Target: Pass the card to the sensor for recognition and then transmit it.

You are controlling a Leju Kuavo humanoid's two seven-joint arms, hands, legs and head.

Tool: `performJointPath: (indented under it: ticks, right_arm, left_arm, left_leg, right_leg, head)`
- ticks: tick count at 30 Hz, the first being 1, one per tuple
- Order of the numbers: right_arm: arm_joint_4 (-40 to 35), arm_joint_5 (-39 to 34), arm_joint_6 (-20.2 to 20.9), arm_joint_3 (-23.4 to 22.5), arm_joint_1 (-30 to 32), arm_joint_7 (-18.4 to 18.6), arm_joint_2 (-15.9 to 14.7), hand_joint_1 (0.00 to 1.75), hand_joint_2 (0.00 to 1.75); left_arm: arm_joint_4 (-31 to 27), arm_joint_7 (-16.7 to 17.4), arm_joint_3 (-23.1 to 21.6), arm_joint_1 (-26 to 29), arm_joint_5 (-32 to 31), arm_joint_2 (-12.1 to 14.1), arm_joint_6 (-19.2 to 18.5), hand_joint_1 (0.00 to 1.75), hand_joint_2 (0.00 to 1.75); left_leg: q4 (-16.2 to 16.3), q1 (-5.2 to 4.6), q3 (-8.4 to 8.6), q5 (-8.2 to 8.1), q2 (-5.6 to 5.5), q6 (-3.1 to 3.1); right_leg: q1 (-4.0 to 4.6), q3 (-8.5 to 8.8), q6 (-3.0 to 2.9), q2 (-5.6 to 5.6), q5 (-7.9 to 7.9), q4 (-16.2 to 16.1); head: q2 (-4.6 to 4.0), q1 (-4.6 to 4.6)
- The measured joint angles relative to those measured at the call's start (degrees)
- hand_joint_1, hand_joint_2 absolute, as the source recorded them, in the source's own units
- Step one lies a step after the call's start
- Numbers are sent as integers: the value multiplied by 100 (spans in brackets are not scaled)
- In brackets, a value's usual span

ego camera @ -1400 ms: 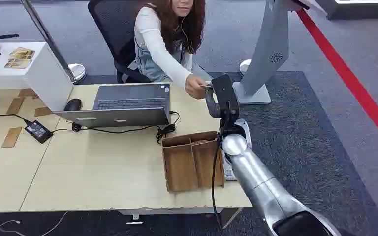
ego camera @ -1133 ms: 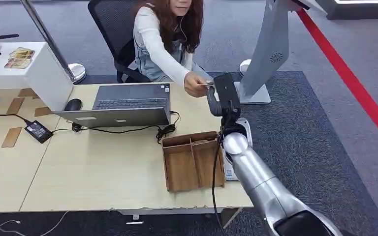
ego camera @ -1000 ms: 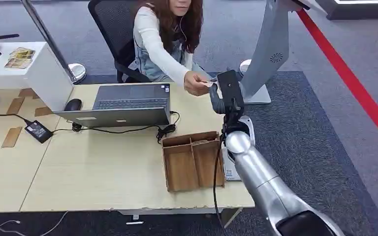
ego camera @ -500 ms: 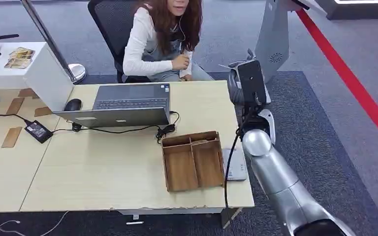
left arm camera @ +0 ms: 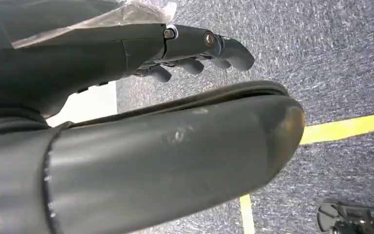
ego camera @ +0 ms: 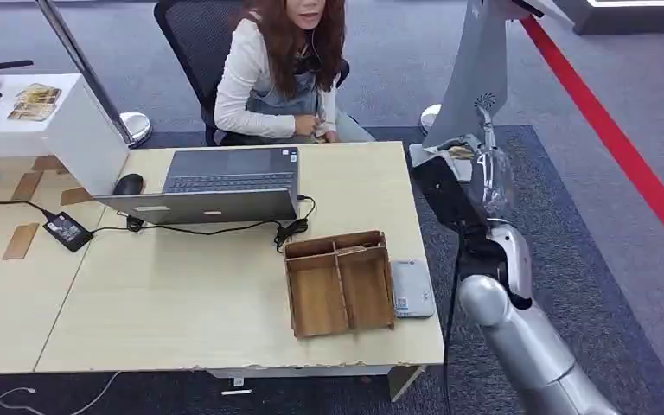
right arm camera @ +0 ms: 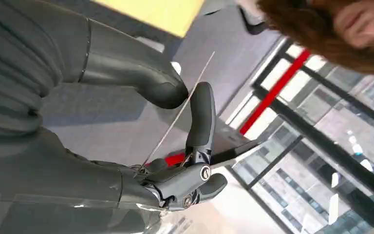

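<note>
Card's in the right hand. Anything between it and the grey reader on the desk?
Nothing visible. The right hand holds the card beyond the desk's edge; the reader lies uncovered beside the wooden box.

Thin card [right arm camera: 177, 118] edge-on in right hand [right arm camera: 185, 146]

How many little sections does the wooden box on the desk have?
4 show in the wooden box: two long ones side by side, and two small narrow ones at the far end. Nothing hides its inside.
</note>
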Motion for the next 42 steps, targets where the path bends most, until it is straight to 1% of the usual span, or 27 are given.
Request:
performJointPath:
  ticks: [4, 9, 12, 18, 23, 30, 33, 35, 38, 42]
  right_arm:
    - [-272, 175, 57, -243, 451, 232, -344, 175, 175]
    - [-525, 481, 68, -626, 1016, 545, -733, 175, 175]
    - [-649, 568, 125, -855, 1333, 627, -901, 175, 175]
    - [-798, 599, 230, -1165, 1727, 658, -1039, 175, 175]
    - [-814, 580, 324, -1180, 1849, 599, -971, 175, 175]
    - [-763, 562, 324, -1124, 1893, 534, -868, 175, 175]
    - [-722, 479, 406, -1097, 1893, 470, -812, 175, 175]
    - [-656, 385, 435, -1049, 1879, 365, -697, 175, 175]
    - [-387, 199, 376, -830, 1800, 173, -470, 175, 175]
    - [-14, 88, 304, -569, 1685, 29, -167, 175, 175]
  left_arm:
    - [0, 24, 7, 18, 24, -2, 24, 0, 0]
    - [0, 153, 17, 20, 70, -2, 31, 0, 0]
    - [0, 188, 20, 16, 79, -2, 33, 0, 0]
    - [0, 179, 42, 15, 85, -4, 48, 0, 0]
    - [0, 129, 46, 11, 83, -17, 48, 0, 0]
    - [0, 127, 44, -1, 83, -28, 46, 0, 0]
    - [0, 127, 44, -7, 77, -31, 46, 0, 0]
    - [0, 151, 44, -16, 66, -35, 46, 0, 0]
    - [0, 147, 44, -35, 55, -35, 44, 0, 0]
    - [0, 112, 44, -49, 11, -44, 44, 0, 0]
  left_leg:
    - [0, -1, -6, -2, 1, 1]
    - [0, -1, -5, -4, -2, 4]
    - [0, -1, -5, -5, 0, 5]
    - [-1, 0, -6, -5, 1, 4]
    - [-1, 0, -8, -4, 0, 4]
    - [-1, 0, -8, -3, 0, 4]
    - [-1, 1, -10, -4, 0, 4]
    - [-1, 2, -12, -4, -1, 4]
    - [-2, 3, -12, -4, -1, 3]
    - [-2, 4, -14, 0, -2, -1]
  right_leg:
    - [-2, -1, 0, 3, 0, 0]
    - [-2, 2, 2, 1, -2, -1]
    - [-3, 2, 2, 2, -1, -1]
    - [-3, 2, 2, 3, -1, 0]
    - [-2, 2, 1, 3, -1, 0]
    - [-3, 2, 1, 2, -1, 1]
    - [-3, 2, 1, 2, -1, 2]
    - [-2, 2, 1, 2, -1, 2]
    - [-1, 1, 1, 2, -1, 2]
    - [1, 1, 1, -4, -1, 3]
  head:
    - [2, 0]
    - [0, 0]
    - [2, -2]
    - [2, -2]
    - [0, -2]
    - [0, 0]
    - [0, 0]
    - [2, 2]
    - [0, 0]
    - [0, 0]
